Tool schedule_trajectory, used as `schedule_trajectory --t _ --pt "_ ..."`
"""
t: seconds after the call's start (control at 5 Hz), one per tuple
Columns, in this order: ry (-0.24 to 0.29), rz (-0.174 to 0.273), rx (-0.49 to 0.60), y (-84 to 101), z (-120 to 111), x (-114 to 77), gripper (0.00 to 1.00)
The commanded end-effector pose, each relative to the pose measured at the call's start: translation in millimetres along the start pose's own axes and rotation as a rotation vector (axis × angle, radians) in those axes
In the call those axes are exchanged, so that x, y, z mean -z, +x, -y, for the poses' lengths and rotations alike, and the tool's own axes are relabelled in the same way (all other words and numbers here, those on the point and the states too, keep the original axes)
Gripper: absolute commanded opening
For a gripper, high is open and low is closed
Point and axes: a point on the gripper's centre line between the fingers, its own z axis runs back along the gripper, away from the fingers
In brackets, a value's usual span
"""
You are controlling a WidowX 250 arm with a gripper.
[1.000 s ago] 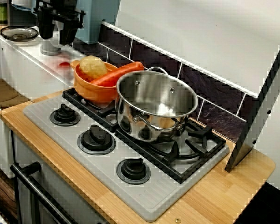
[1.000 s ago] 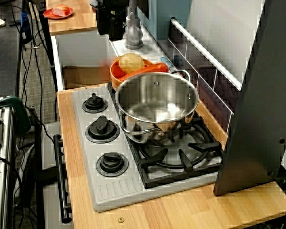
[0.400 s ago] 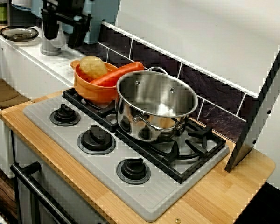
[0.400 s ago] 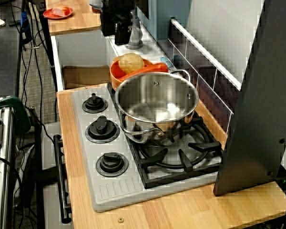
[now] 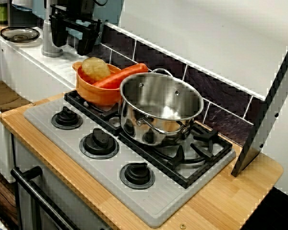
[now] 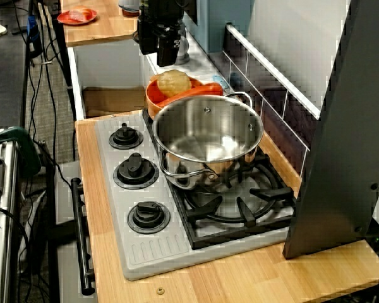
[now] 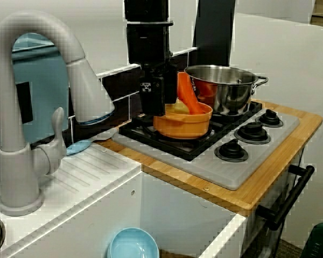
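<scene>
gripper (image 5: 71, 47) has shifted from the faucet (image 5: 47, 42) toward the orange bowl (image 5: 90, 94), fingers spread, holding nothing, hanging near bowl's far rim, potato (image 5: 95, 68) and carrot (image 5: 126, 74) in bowl, steel pot (image 5: 158, 112) crowding just beside, both on stove grate (image 5: 204, 143)

- The pot (image 5: 161, 112) is gleaming as polished metal, its smooth wall mirroring what stands around it.
- The bowl (image 5: 93, 91) is shining like smooth, glossy orange plastic.
- The carrot (image 5: 122, 75) is looking smooth and faintly glossy; the potato (image 5: 96, 68) is looking matt and slightly rough.
- The gripper (image 5: 72, 43) is showing a matt black casing.
- The worktop (image 5: 221, 203) is showing pale wood grain, satin along its front edge.
- The stove panel (image 5: 110, 167) is looking like matt grey plastic, finely ribbed; the grate (image 5: 201, 153) is looking matt black.
- The tiles (image 5: 221, 112) are glinting dark and glossy.
</scene>
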Motion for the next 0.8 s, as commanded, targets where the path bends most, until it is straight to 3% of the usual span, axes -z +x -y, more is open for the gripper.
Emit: schedule_trajectory --t 0.0,0.2,0.6 --pt "-0.048 0.106 0.030 -5.5 6.9 -42.0 1.00" --pt "-0.101 0.114 0.092 -13.5 21.6 -52.3 1.00" --pt "-0.135 0.126 0.210 -24.0 51.4 -50.7 1.00"
